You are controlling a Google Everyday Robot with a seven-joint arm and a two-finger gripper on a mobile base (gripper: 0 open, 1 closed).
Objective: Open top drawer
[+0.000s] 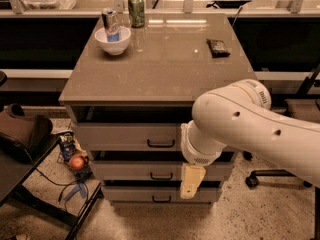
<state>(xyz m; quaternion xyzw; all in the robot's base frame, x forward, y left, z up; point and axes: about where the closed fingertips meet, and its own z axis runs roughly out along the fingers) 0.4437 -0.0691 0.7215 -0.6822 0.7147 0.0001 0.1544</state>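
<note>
The top drawer (125, 135) is the uppermost and tallest of three grey-taupe drawer fronts under the cabinet top, with a small dark wire handle (161, 144) at its centre. A dark gap shows above its front. My white arm reaches in from the right and covers the right part of the drawer fronts. My gripper (192, 181) hangs pale yellow below the wrist, in front of the middle drawer (130, 170). It is lower than the top handle and a little to its right. The bottom drawer (135, 194) is below.
On the cabinet top (160, 69) stand a white bowl (113, 40) holding a can, a green can (136, 10) and a dark packet (218, 47). A black table (30, 184), a brown bag (20, 134), an apple (77, 162) and cables are at the left. An office chair base (260, 176) is at the right.
</note>
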